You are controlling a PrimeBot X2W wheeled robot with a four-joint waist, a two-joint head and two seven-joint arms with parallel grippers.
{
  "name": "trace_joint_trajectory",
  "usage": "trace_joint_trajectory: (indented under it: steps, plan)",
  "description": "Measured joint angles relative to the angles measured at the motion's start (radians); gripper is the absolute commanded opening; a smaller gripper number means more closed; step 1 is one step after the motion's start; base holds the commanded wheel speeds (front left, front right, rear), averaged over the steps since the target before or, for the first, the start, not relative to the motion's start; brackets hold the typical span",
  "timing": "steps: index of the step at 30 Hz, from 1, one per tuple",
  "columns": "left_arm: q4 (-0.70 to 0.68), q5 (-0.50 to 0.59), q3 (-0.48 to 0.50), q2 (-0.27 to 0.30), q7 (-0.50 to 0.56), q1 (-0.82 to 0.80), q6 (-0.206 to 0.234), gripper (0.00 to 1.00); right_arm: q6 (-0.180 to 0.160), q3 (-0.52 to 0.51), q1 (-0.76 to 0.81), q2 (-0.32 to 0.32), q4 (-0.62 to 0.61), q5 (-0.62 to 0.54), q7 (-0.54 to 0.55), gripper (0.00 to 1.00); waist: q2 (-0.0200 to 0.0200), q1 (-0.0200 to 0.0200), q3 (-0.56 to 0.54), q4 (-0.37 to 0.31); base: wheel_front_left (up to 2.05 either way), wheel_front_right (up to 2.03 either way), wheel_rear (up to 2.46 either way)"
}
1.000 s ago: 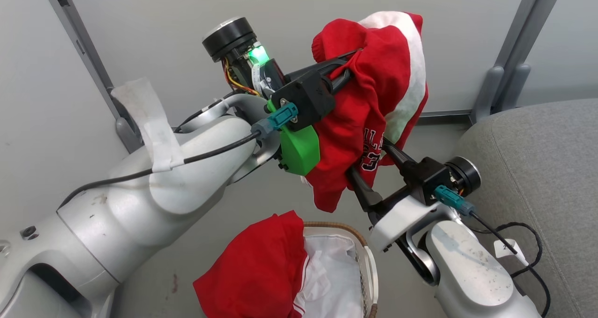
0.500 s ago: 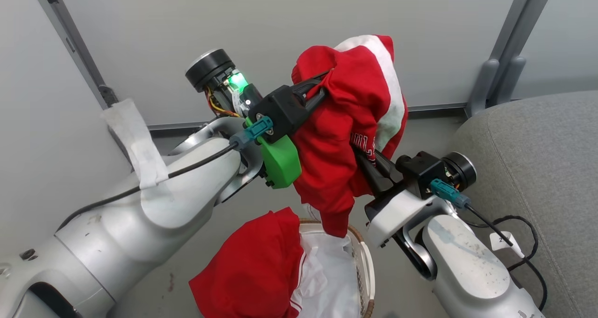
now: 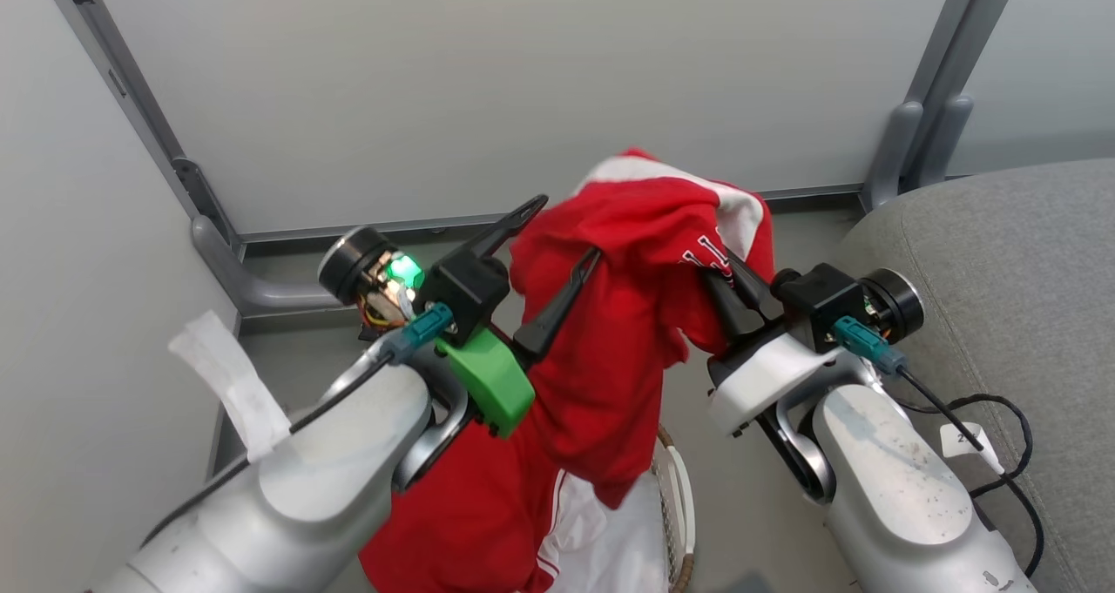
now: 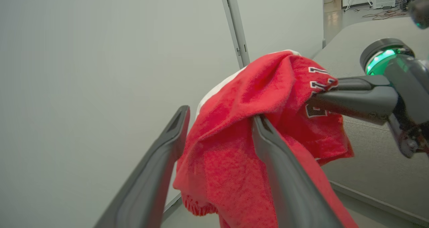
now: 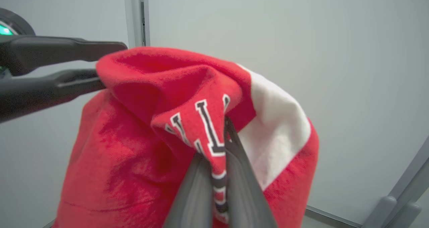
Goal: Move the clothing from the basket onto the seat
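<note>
As one garment (image 3: 610,375) hangs, another drapes one basket (image 3: 684,506).

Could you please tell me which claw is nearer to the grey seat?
Right. The right claw, shut on the red garment, hangs just beside the seat; the left claw, open, is on the garment's far side.

Soft, even light fills the room, bright, with barely a shadow on the pale wall panels (image 3: 523,97). Close to its wrist camera the left gripper (image 4: 221,114) looks soft-edged and stretched, while the clothing (image 4: 234,147) is crisp; a green lamp (image 3: 405,271) glows.
</note>
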Motion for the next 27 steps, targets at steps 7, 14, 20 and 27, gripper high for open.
trace_joint_trajectory:
  steps: [7, 14, 20, 27]
  plan:
    - [-0.033, 0.042, 0.158, -0.037, -0.002, 0.204, -0.008, 1.00, 0.000, -0.058, 0.000, 0.000, -0.004, -0.029, 0.000, 0.00, 0.0000, 0.0000, 0.006, -0.008, 0.00, 0.00, 0.00]
    - [-0.051, 0.104, 0.300, -0.082, -0.002, 0.387, -0.052, 1.00, 0.000, -0.079, 0.025, 0.000, -0.003, -0.045, 0.000, 0.00, 0.0000, 0.0000, 0.003, -0.028, 0.00, 0.00, 0.00]
    - [-0.045, 0.158, 0.383, -0.129, -0.001, 0.470, -0.076, 1.00, 0.000, -0.098, 0.043, 0.000, -0.001, -0.052, 0.000, 0.00, 0.0000, 0.0000, 0.001, -0.043, 0.00, 0.00, 0.00]
    - [-0.048, 0.203, 0.430, -0.165, -0.002, 0.492, -0.087, 1.00, 0.000, -0.107, 0.044, 0.000, 0.000, -0.052, 0.000, 0.00, 0.0000, 0.0000, 0.004, -0.059, 0.00, 0.00, 0.00]
